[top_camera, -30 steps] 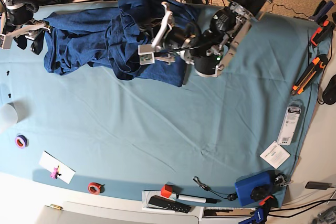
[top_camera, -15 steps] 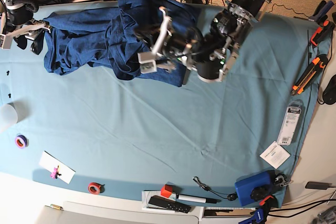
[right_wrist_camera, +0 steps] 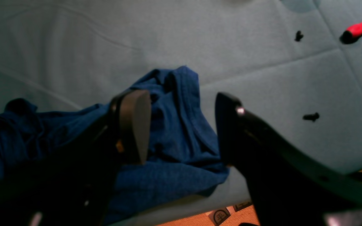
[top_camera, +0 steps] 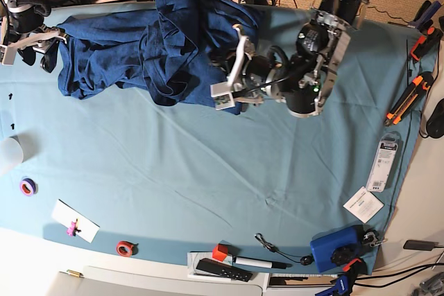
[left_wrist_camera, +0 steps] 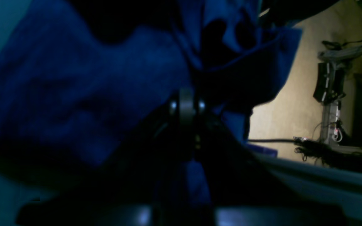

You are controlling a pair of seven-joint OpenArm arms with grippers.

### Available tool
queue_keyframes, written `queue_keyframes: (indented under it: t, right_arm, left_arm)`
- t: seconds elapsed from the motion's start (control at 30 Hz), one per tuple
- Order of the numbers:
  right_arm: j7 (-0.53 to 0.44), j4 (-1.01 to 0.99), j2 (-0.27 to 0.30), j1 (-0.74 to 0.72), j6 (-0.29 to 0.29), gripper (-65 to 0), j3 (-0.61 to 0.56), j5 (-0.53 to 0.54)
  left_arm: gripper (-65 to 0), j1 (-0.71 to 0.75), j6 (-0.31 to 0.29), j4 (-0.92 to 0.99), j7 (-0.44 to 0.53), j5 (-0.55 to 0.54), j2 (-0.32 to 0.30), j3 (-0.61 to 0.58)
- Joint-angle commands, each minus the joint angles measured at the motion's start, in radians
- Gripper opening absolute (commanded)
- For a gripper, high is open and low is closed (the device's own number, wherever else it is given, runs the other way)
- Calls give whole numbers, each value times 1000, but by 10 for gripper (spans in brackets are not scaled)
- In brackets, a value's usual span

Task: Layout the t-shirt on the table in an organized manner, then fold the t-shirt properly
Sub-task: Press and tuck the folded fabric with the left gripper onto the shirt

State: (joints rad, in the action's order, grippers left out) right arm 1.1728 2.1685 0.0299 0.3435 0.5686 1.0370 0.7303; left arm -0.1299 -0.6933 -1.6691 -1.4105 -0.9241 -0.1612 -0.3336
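The dark navy t-shirt (top_camera: 118, 53) lies bunched along the far edge of the table (top_camera: 208, 171), which is covered in teal cloth. My left gripper (top_camera: 225, 74) is at the shirt's right end. In the left wrist view its jaws (left_wrist_camera: 185, 106) are shut on nothing, above the t-shirt (left_wrist_camera: 74, 94). My right gripper (right_wrist_camera: 181, 125) stands open over the shirt's other end, a finger (right_wrist_camera: 134, 125) on either side of a blue corner (right_wrist_camera: 174, 150) near the table's edge. In the base view it sits at the far left (top_camera: 43, 39).
Cutters (top_camera: 409, 98) and clamps (top_camera: 423, 32) line the right edge. A blue box (top_camera: 336, 247), a remote (top_camera: 222, 268) and a red tape roll (top_camera: 125, 247) lie along the near edge. A purple tape roll (top_camera: 28, 186) and a white card (top_camera: 75, 221) are at the left. Small black screws (right_wrist_camera: 311, 116) lie by the right gripper.
My left arm has moved to the right and slightly toward the near side, while the shirt's right end has stayed where it was. The right arm has stayed still.
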Motion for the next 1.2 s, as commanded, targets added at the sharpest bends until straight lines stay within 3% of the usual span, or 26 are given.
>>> queue_keyframes:
  t: [0.0,0.17,0.3,0.63,0.77,1.17]
  right_arm:
    - [-29,16,12,0,-1,-326,5,13]
    - [-29,16,11,0,-1,-326,5,13]
    - [-29,16,11,0,-1,-326,5,13]
    - [-29,16,12,0,-1,-326,5,13]
    - [-29,16,11,0,-1,-326,5,13]
    - [-29,16,11,0,-1,-326,5,13]
  left_arm:
    - [-650,-16,-5,-16,14,-23,5,0]
    - [-650,14,-5,-16,73,-16,6,0]
    - [-650,34,-5,-16,153,76,6,-25]
    - [-650,29,-5,-15,354,230,16,-249]
    - [-650,4,2,-15,365,252,57,-300]
    - [-650,-31,2,-15,400,292,159,-298]
